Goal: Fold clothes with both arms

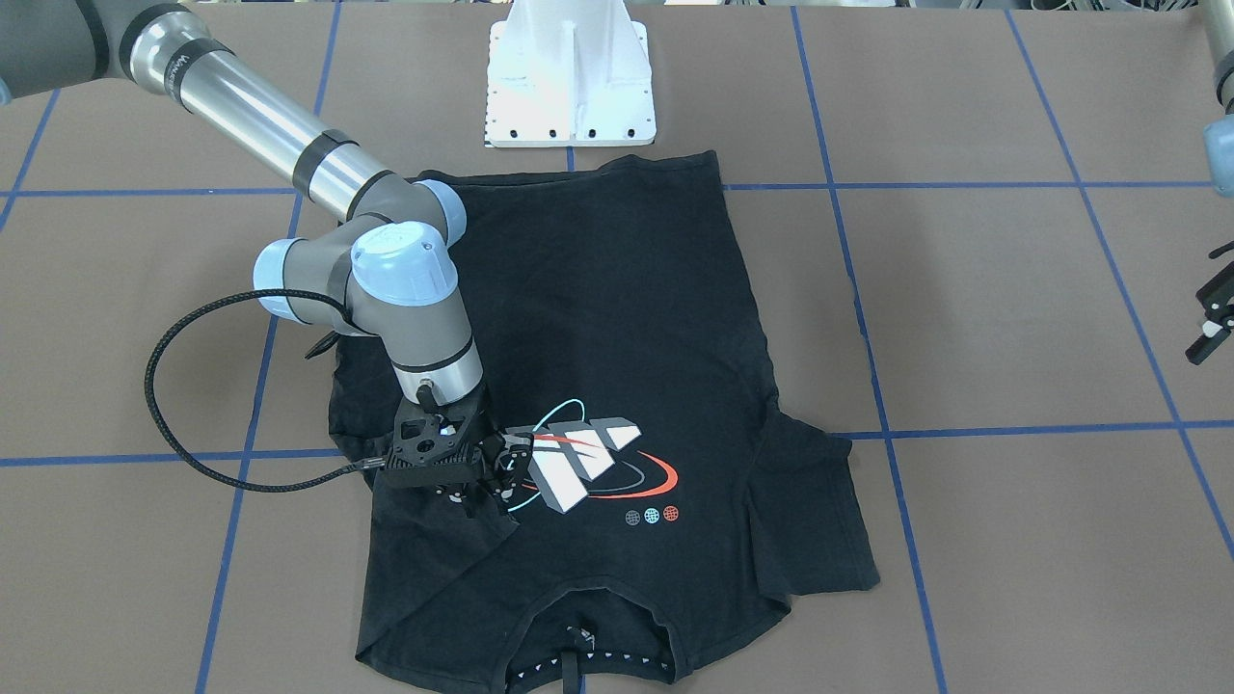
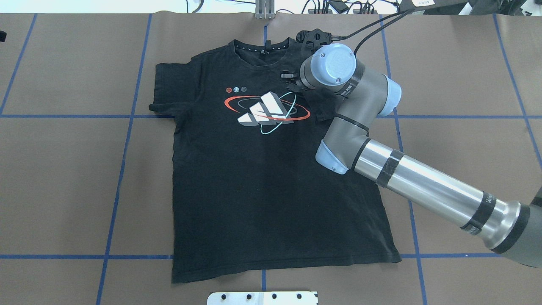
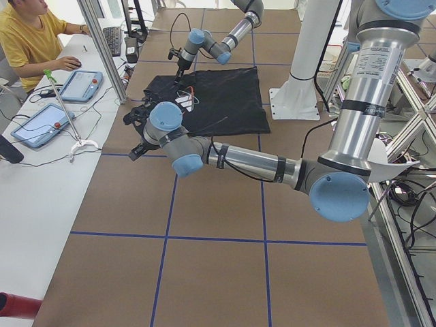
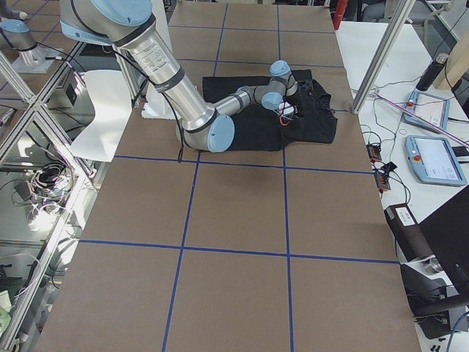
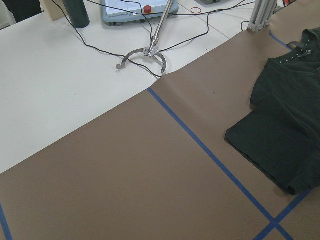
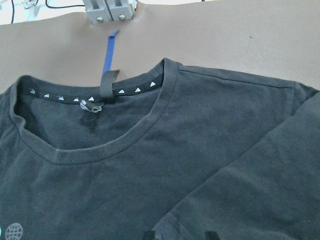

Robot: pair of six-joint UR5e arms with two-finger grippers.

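Observation:
The black T-shirt lies flat on the brown table with its logo facing up and its collar at the far edge from the robot. My right gripper hovers low over the chest beside the logo. Its sleeve on that side is folded in over the body. In the right wrist view the two fingertips stand apart with cloth lying below them. My left gripper hangs off the shirt, over bare table near the other sleeve; it is open.
The white pedestal base stands at the shirt's hem. A person sits at a white desk with tablets past the table's far edge. Blue tape lines cross the brown surface. A metal post stands beyond the collar.

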